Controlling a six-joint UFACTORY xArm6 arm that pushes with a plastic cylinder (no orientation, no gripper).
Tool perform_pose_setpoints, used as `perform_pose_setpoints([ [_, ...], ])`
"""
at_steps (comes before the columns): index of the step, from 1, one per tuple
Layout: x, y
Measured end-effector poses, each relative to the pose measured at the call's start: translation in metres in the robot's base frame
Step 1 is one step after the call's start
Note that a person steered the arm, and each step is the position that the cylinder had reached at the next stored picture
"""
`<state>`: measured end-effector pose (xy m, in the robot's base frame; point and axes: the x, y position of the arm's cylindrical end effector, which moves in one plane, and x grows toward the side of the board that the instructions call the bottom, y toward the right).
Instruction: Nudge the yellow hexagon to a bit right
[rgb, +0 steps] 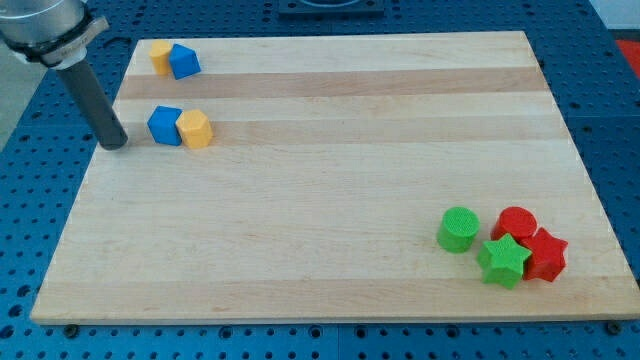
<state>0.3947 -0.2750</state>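
Observation:
The yellow hexagon sits near the view's upper left of the wooden board, touching a blue block on its left side. My tip rests on the board to the left of that blue block, a short gap away, so the blue block lies between my tip and the yellow hexagon.
A second yellow block and a blue block touch at the board's top left corner. At the lower right are a green cylinder, a green star, a red cylinder and a red star, clustered.

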Motion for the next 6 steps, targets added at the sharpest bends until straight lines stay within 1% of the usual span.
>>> perform_pose_setpoints([
  [1, 0.003, 0.009],
  [3, 0.012, 0.054],
  [4, 0.012, 0.066],
  [6, -0.007, 0.066],
])
